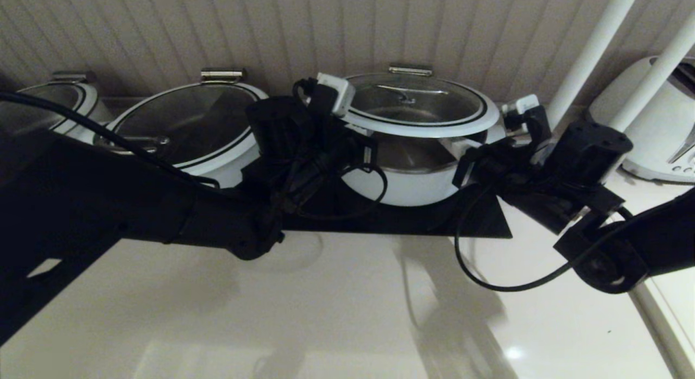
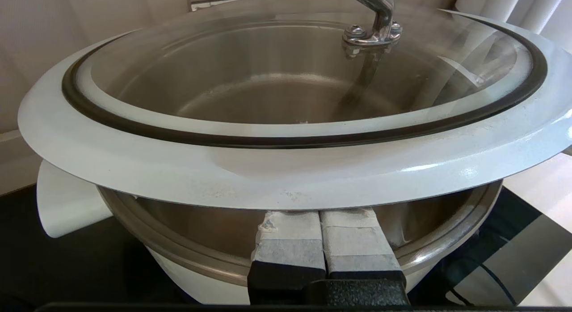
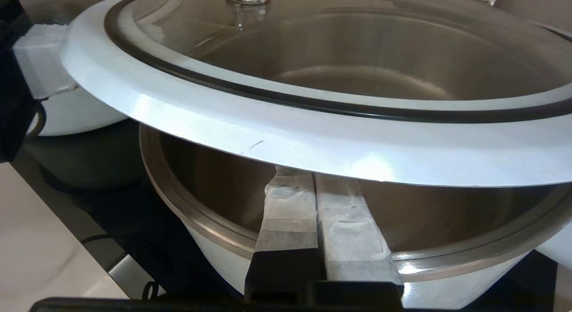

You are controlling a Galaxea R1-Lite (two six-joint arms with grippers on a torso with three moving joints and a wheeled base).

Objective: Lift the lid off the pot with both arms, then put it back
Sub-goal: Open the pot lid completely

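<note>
Pot (image 1: 418, 175): on the black cooktop (image 1: 478, 221) at 12 o'clock, open gap under its cover.
Lid (image 1: 418, 105): raised above the pot's rim, front edge lifted — propped from both sides.
Left gripper (image 2: 321, 234): fingers pressed together, tucked under the lid's white rim at 9 o'clock.
Right gripper (image 3: 317, 213): fingers together, beneath the rim at 3 o'clock.

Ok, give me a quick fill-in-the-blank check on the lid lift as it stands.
1. The lid is held ____ the pot, with a gap between them.
2. Both the left gripper and the right gripper have their fingers pressed ____.
3. Each gripper's fingertips sit ____ the lid's white rim.

Missing words: above; together; under
</note>
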